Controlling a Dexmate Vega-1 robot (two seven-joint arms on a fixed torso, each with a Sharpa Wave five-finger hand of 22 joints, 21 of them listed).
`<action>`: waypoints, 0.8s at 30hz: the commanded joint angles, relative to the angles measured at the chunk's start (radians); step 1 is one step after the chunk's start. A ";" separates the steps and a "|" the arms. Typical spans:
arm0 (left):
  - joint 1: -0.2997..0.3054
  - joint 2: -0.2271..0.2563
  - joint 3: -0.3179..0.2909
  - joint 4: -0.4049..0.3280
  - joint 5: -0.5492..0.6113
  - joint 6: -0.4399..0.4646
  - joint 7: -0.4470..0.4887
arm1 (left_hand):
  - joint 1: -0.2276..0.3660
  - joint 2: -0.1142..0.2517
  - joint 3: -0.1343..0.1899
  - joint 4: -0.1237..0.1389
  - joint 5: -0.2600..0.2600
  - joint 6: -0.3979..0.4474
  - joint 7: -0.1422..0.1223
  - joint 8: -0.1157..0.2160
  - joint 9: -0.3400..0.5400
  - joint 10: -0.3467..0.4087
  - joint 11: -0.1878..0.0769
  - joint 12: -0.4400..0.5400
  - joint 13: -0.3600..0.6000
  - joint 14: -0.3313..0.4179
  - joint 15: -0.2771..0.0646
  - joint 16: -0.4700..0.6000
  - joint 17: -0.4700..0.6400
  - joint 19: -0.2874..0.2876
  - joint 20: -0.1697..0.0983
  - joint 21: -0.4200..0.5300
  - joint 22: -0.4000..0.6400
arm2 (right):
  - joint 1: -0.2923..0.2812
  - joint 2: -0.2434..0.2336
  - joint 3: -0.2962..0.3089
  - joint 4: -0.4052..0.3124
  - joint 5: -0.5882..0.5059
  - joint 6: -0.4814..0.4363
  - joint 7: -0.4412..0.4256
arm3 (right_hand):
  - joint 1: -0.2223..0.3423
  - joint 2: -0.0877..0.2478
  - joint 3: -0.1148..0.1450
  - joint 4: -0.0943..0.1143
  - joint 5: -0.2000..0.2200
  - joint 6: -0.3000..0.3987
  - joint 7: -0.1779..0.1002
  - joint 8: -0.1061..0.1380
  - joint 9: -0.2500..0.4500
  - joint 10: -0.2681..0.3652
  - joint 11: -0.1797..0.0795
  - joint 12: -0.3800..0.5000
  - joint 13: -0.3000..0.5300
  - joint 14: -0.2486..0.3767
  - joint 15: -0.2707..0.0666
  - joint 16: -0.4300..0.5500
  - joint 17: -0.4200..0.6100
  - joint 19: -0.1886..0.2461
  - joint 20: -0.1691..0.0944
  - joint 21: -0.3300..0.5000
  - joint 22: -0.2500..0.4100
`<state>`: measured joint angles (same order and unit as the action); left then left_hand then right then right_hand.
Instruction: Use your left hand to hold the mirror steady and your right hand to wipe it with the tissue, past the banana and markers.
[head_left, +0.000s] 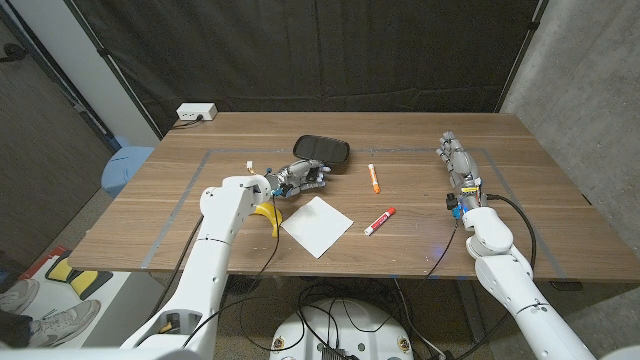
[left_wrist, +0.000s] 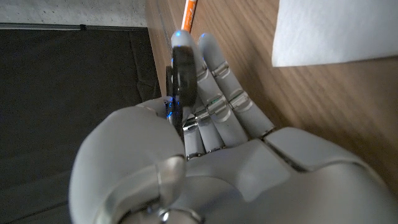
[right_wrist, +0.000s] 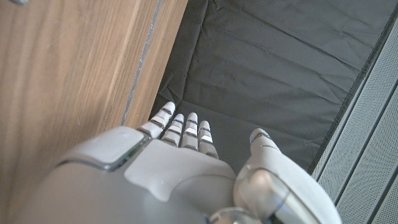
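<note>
Mirror (head_left: 321, 149) held up, dark and oval, above the far middle of the wooden surface (head_left: 540, 215), where my left robot hand (head_left: 300, 177) is holding its near edge; in the left wrist view a dark disc-like rim is sitting edge-on between my thumb and fingers (left_wrist: 217, 99), so that robot hand is looking closed on the mirror. White tissue (head_left: 316, 225) is lying flat nearer to me, just beside the banana (head_left: 266, 218) that is peeking out from under my left forearm. Two markers are resting to the right of the tissue: an orange marker (head_left: 372, 178) farther back and a red marker (head_left: 379, 221) closer in. My right robot hand (head_left: 459, 163) is waiting well apart on the right side, fingers stretched out straight together and holding nothing.
</note>
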<state>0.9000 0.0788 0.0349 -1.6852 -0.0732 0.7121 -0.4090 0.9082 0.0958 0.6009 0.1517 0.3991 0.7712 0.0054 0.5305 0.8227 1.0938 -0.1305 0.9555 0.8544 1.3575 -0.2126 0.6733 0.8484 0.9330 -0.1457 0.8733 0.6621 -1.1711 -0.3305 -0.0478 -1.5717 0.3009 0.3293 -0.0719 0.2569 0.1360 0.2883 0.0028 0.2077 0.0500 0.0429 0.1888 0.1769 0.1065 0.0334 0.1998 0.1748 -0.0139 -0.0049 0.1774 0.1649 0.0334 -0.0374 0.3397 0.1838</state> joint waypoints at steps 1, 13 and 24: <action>0.011 0.051 0.065 0.004 0.054 -0.165 0.002 | 0.001 -0.019 -0.014 -0.001 0.006 0.000 -0.011 0.038 0.075 -0.014 0.004 0.136 0.392 -0.012 0.010 0.123 0.217 -0.058 -0.042 0.106 0.120 | -0.008 -0.002 0.004 -0.007 0.000 0.002 -0.003 | 0.008 0.006 -0.004 0.001 0.001 0.011 0.002 0.001 0.004 0.008 0.004 0.001 0.002 0.007 -0.006 0.000 0.003 0.008 -0.017 -0.007 0.003; 0.035 0.084 0.108 0.003 0.125 -0.360 0.077 | -0.029 -0.009 -0.023 0.012 0.002 0.025 -0.031 0.065 0.105 -0.027 0.006 0.277 0.393 -0.043 0.015 0.235 0.387 -0.078 -0.040 0.152 0.124 | -0.024 -0.025 -0.005 -0.079 -0.074 -0.075 -0.068 | 0.041 0.066 0.041 0.008 0.012 0.054 -0.019 0.012 0.004 0.046 -0.021 0.011 0.002 0.033 -0.035 0.008 0.005 0.036 -0.049 -0.006 0.005; 0.031 0.108 0.109 0.080 0.101 -0.549 0.073 | -0.044 -0.001 -0.025 0.011 0.001 0.024 -0.032 0.068 0.106 -0.049 -0.003 0.349 0.392 -0.060 0.011 0.284 0.388 -0.084 -0.044 0.163 0.102 | -0.062 -0.116 -0.049 -0.209 -0.250 -0.198 -0.144 | 0.088 0.058 0.102 0.026 0.012 0.101 -0.037 0.017 0.005 0.099 -0.039 0.020 0.002 0.081 -0.051 0.016 0.005 0.077 -0.069 0.004 0.009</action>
<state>0.9308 0.1628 0.1367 -1.6685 0.0422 0.3475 -0.3404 0.8689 0.0886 0.5764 0.1614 0.4016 0.7842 -0.0251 0.5925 0.9326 1.0620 -0.1236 1.2898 1.2437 1.3008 -0.1988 0.9446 1.2341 0.8531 -0.1072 1.0251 0.7648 -1.2020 -0.3751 -0.0621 -1.6730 0.1926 0.2314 -0.1481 0.3234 0.1839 0.3766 0.0307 0.2156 0.1358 0.0071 0.1966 0.1793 0.1867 -0.0056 0.2113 0.1748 0.0459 -0.0355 0.1854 0.1695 0.0950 -0.0368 0.3368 0.1887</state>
